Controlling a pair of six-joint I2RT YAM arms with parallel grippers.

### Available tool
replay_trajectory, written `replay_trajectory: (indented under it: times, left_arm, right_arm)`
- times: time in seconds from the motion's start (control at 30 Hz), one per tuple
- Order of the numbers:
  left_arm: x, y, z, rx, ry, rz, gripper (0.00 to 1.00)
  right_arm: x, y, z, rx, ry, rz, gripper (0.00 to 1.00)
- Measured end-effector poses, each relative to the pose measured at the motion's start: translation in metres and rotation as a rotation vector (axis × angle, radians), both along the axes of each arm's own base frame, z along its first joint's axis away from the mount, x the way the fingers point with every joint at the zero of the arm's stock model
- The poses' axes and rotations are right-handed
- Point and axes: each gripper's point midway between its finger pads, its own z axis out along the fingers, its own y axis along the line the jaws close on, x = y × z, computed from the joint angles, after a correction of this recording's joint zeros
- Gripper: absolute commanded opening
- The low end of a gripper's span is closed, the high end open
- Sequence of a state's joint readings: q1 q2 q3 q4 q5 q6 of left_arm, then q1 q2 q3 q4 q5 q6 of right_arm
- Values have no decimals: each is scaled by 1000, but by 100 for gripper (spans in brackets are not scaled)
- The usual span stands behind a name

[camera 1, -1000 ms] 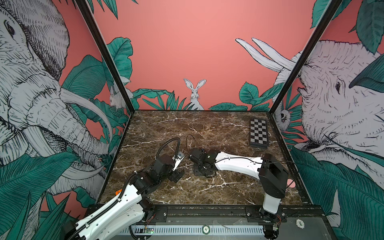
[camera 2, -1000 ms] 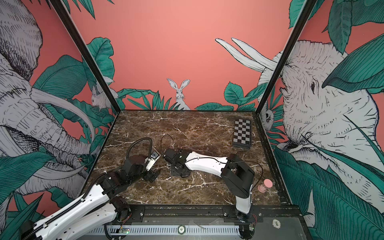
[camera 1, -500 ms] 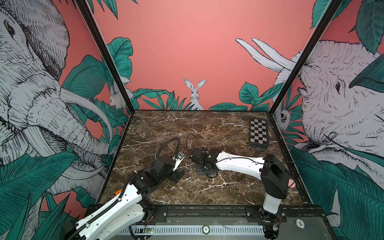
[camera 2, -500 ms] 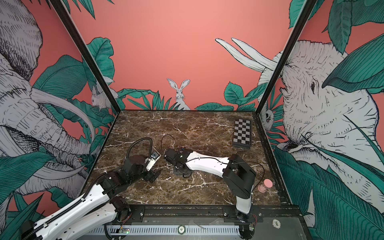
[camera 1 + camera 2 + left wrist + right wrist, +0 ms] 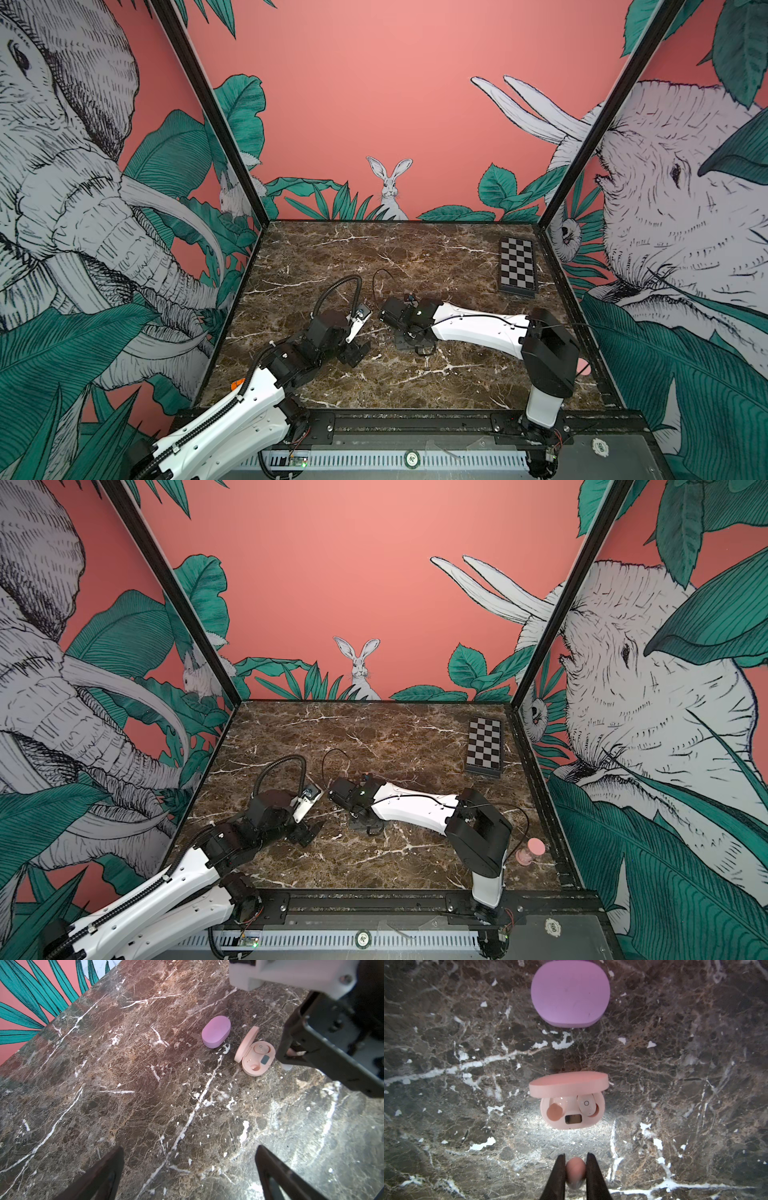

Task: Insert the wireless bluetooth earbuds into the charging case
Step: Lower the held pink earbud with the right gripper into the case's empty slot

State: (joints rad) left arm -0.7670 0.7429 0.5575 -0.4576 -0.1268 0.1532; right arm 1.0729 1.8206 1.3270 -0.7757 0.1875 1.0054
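A peach charging case (image 5: pixel 571 1113) lies on the marble with its lid up. One white-faced earbud (image 5: pixel 586 1105) sits in one socket, and the other socket (image 5: pixel 554 1112) looks bare. A closed lilac case (image 5: pixel 570 993) lies just beyond it. My right gripper (image 5: pixel 575 1156) is shut on a peach earbud (image 5: pixel 575 1169), a short way in front of the open case. In the left wrist view the peach case (image 5: pixel 257 1059) and the lilac case (image 5: pixel 216 1031) lie side by side. My left gripper (image 5: pixel 190 1153) stands open over bare marble. In both top views the right arm hides the cases.
A checkerboard (image 5: pixel 516 272) lies at the back right of the marble table (image 5: pixel 374 249). A small pink object (image 5: pixel 530 851) stands near the front right, behind the right arm's base. Painted walls close in three sides. The left gripper (image 5: pixel 355 353) and the right gripper (image 5: pixel 411 338) are close together mid-table.
My right gripper has shifted slightly at the middle of the table with the peach earbud still in it. The left arm has not moved.
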Motion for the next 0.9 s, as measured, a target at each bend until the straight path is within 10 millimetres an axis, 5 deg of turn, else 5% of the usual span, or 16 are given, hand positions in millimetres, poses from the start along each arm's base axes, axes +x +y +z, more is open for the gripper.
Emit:
replay_trajectory:
  times: [0.9]
  left_arm:
    - [-1, -2, -3, -1, 15, -7, 99]
  right_arm:
    - [13, 6, -4, -6, -19, -2, 15]
